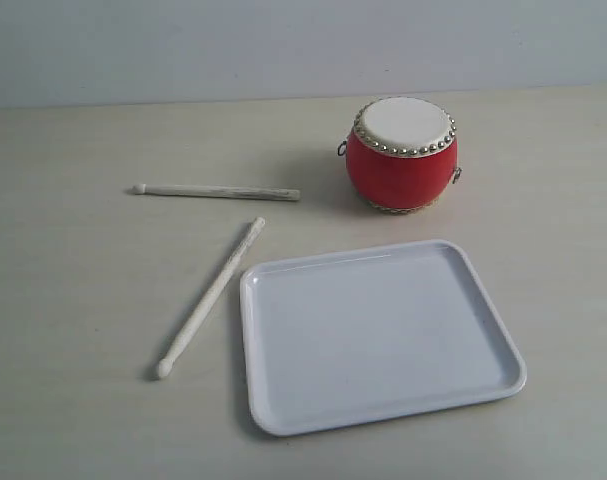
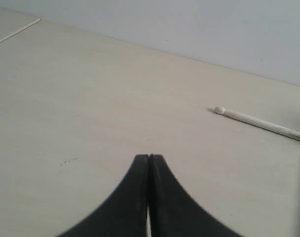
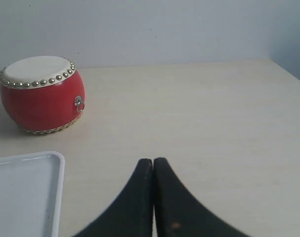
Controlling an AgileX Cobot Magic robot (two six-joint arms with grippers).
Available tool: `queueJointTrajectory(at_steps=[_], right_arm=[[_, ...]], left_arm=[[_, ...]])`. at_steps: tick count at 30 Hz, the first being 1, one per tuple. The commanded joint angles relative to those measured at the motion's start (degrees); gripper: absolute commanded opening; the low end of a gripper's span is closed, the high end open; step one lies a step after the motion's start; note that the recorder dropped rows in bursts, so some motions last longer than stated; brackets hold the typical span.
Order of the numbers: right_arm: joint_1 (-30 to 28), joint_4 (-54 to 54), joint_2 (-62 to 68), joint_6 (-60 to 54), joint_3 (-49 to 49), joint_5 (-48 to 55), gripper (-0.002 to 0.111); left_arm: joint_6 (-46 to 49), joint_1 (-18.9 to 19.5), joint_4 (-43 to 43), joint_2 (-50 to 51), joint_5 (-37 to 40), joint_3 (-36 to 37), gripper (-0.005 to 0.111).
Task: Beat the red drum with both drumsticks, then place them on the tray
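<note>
While your left gripper (image 2: 149,158) and right gripper (image 3: 153,160) sit closed and empty, you see the far drumstick (image 1: 216,191) lying crosswise, bead leftward, and the near drumstick (image 1: 211,296) slanting, bead near-left.

surface (image 1: 73,300): pale beige, matte, faint wood-like grain; fills most of the exterior view. a few tiny dark specks (image 2: 68,160) show on it in the left wrist view. a thin pale line (image 2: 16,32) runs slantwise across one far corner of it in that view; seam or edge, cannot tell.

wall (image 1: 283,45): plain, light grey-blue, meets the surface's far edge in a straight line. in the right wrist view a darker wall plane (image 3: 294,29) joins it at a corner.

light: soft, even, diffuse; shadows on the surface faint and short.
</note>
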Motion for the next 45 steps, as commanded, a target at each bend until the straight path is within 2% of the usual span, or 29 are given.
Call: queueJointTrajectory(at_steps=[1, 28, 32, 37, 41, 45], right_arm=[[-0.3, 0.2, -0.3, -0.2, 0.2, -0.4, 0.0], [-0.3, 0.2, -0.3, -0.2, 0.2, -0.4, 0.0], [-0.3, 0.2, -0.3, -0.1, 0.2, -0.4, 0.0], [-0.3, 0.2, -0.3, -0.2, 0.2, -0.4, 0.0], [-0.3, 0.2, -0.3, -0.2, 0.2, -0.4, 0.0], [-0.3, 0.2, -0.3, -0.2, 0.2, -0.4, 0.0]], left_arm=[[-0.2, -0.1, 0.0, -0.3, -0.4, 0.0, 0.0], [0.0, -0.1, 0.9, -0.3, -1.0, 0.0, 0.0], [-0.3, -0.1, 1.6, -0.3, -8.2, 0.0, 0.0], [-7.3, -0.1, 1.6, -0.3, -24.3, 0.0, 0.0], [-13.7, -0.1, 1.6, -0.3, -29.5, 0.0, 0.0], [-13.7, -0.1, 1.6, -0.3, -37.4, 0.0, 0.0]])
